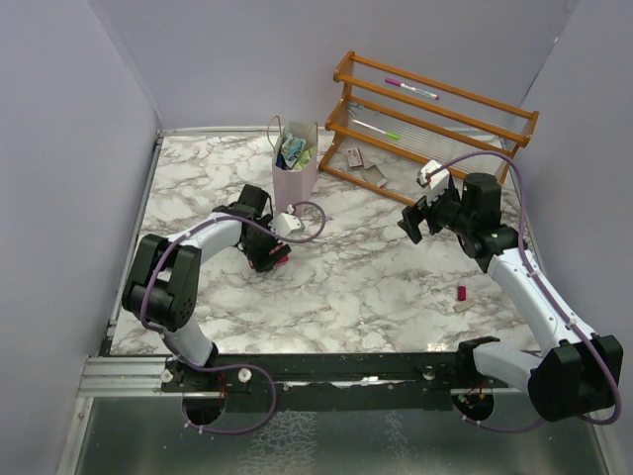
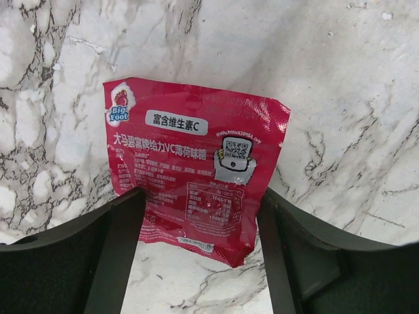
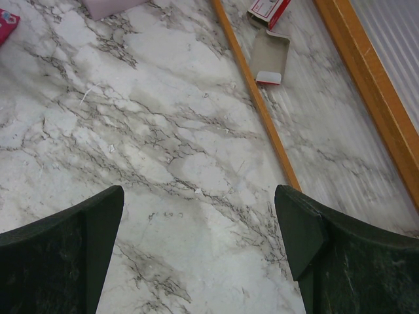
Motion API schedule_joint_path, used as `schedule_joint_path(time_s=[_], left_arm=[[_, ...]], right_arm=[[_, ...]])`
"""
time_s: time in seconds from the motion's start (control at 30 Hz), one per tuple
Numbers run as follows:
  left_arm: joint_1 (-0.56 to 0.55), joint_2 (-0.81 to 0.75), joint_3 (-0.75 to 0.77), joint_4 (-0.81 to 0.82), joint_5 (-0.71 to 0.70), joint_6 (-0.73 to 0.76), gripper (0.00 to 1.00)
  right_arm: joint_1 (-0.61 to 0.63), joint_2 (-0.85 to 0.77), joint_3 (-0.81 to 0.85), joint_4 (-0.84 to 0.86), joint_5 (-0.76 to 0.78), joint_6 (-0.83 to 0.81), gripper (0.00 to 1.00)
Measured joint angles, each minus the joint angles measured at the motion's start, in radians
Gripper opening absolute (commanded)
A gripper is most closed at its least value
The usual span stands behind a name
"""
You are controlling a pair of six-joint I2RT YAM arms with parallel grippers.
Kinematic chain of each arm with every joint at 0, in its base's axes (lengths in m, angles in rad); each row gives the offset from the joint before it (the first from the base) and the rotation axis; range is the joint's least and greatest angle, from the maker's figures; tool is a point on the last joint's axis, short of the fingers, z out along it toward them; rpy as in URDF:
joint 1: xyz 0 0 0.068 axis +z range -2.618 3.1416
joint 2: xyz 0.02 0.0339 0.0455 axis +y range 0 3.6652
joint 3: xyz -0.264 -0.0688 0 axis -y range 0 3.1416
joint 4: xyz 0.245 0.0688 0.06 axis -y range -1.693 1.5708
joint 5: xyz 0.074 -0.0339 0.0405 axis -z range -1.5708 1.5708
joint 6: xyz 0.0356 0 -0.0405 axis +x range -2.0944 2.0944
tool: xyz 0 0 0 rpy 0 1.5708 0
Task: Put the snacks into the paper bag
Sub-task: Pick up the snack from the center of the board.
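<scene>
top view, paper bag [image 1: 297, 178]: stands upright on the desk [image 1: 376, 282] with its mouth open; several snacks [image 1: 294, 151] show inside it.
top view, red packet [image 1: 281, 257]: flat on the desk, near the paper bag on the side facing the arm bases, directly under the left claw [image 1: 274, 249].
top view, right claw [image 1: 415, 220]: hangs well to the right of the paper bag, in front of the orange rack [image 1: 435, 99].
left wrist view, packet: lies printed face up, with its lower half between the two dark fingers [image 2: 111, 255] and its top seam pointing away from them.
left wrist view, left claw state: the jaws stand apart astride the packet and the foil is unbuckled, so I judge it released, not yet pinching.
left wrist view, handling: this looks like a light, thin, limp foil pouch with a slick face. It will likely flop when lifted and could slide out of a shallow pinch.
left wrist view, where to hold: across the lower half, where the jaws already stand, pressed low so the foil bunches between them. The crimped bottom seam should hold better than the smooth face.
right wrist view, right claw state: spread wide over bare marble with nothing between the jaws.
right wrist view, surroundings: the pink base of the paper bag just shows at the top edge. To its right the rack's lower rail crosses the desk, with a grey carton [image 3: 270, 59] beyond it.
</scene>
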Motion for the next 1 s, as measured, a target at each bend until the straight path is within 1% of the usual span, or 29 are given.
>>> schedule_joint_path(time_s=[0.2,0.37,0.67,0.73,0.83,0.87,1.0], left_arm=[[-0.005,-0.029,-0.019,0.003,-0.008,-0.013,0.54],[-0.006,-0.050,-0.019,-0.010,-0.008,-0.021,0.39],[-0.013,-0.052,0.000,-0.055,-0.007,-0.029,0.18],[-0.013,-0.053,0.010,-0.067,-0.007,-0.030,0.13],[-0.013,-0.061,0.021,-0.080,-0.007,-0.033,0.02],[-0.014,-0.068,0.023,-0.086,-0.007,-0.034,0.00],[-0.019,-0.084,0.035,-0.095,-0.007,-0.036,0.00]], right_arm=[[0.000,0.000,0.000,0.000,0.000,-0.001,0.99],[0.000,0.000,0.000,0.000,0.000,-0.002,0.99],[0.000,0.000,0.000,0.000,0.000,-0.002,0.99],[0.000,0.000,0.000,0.000,0.000,-0.002,0.99],[0.000,0.000,0.000,0.000,0.000,-0.002,0.99],[0.000,0.000,0.000,0.000,0.000,-0.002,0.99],[0.000,0.000,0.000,0.000,-0.001,-0.002,0.99]])
